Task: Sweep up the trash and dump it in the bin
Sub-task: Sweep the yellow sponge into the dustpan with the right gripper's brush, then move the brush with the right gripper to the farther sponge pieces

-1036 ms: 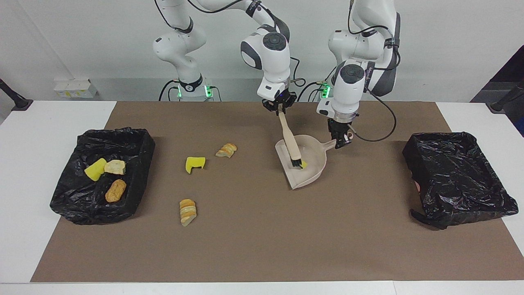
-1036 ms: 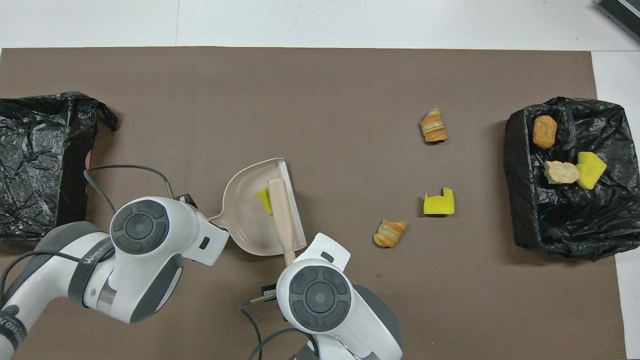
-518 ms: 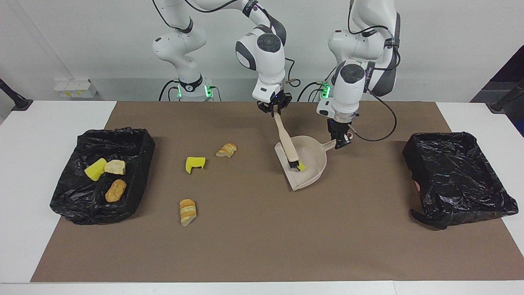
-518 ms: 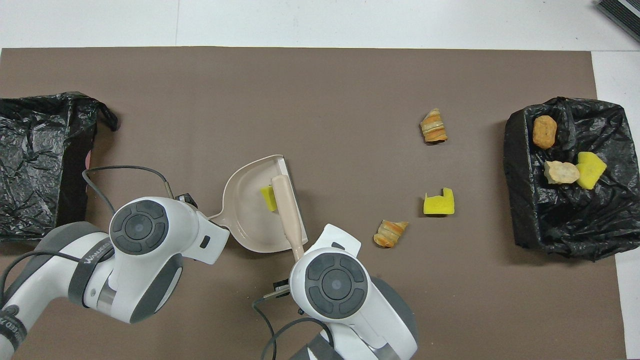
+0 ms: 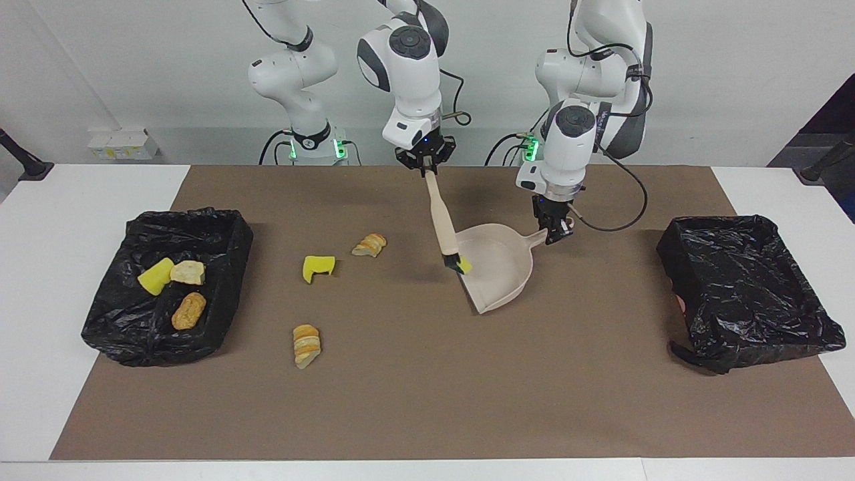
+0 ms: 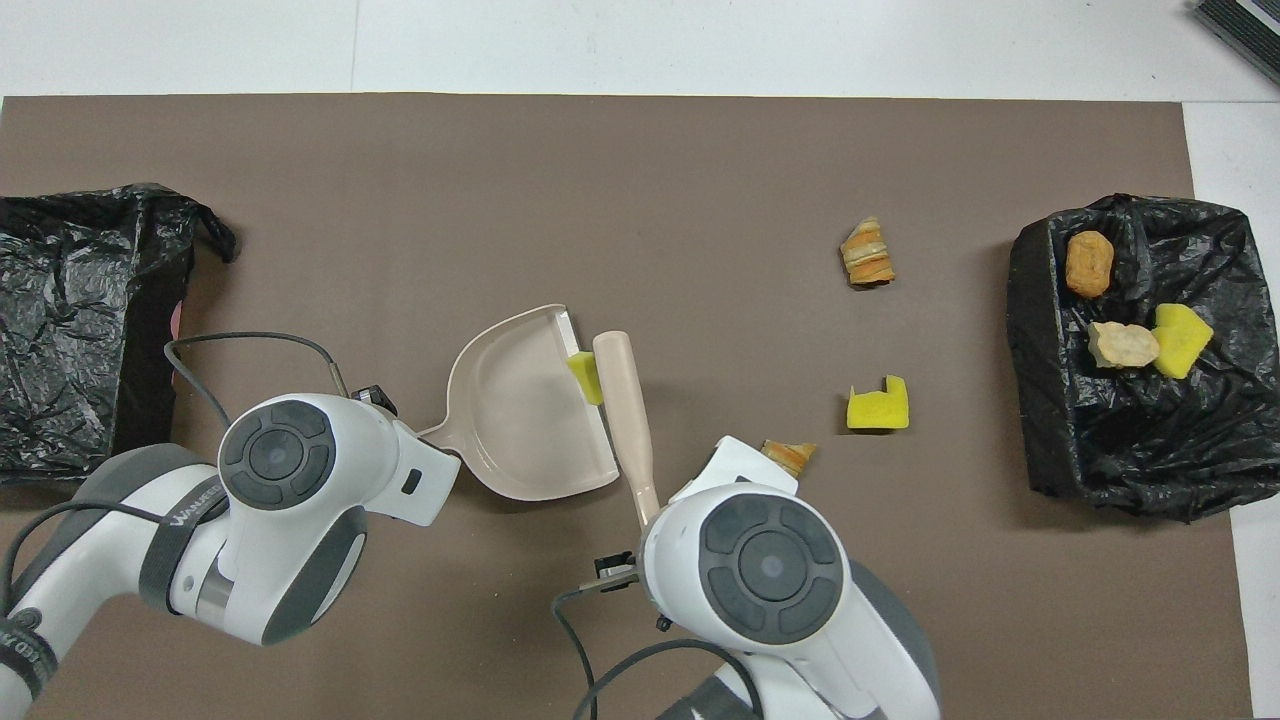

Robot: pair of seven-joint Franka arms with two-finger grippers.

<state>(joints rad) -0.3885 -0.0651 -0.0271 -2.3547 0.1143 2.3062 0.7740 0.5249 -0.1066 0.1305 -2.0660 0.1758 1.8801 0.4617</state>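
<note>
Brush (image 5: 441,217) back at dustpan (image 5: 497,267) lip

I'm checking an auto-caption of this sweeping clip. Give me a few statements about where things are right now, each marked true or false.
1. The right gripper holds the brush by its handle. True.
2. The dustpan lies in a bin. False: it lies on the brown mat, held at its handle by the left gripper.
3. Three pieces of trash lie in the bin at the right arm's end. True.
4. The bin at the left arm's end holds bread. False: none shows inside.
5. A yellow sponge piece sits at the dustpan's open edge, by the bristles. True.
</note>
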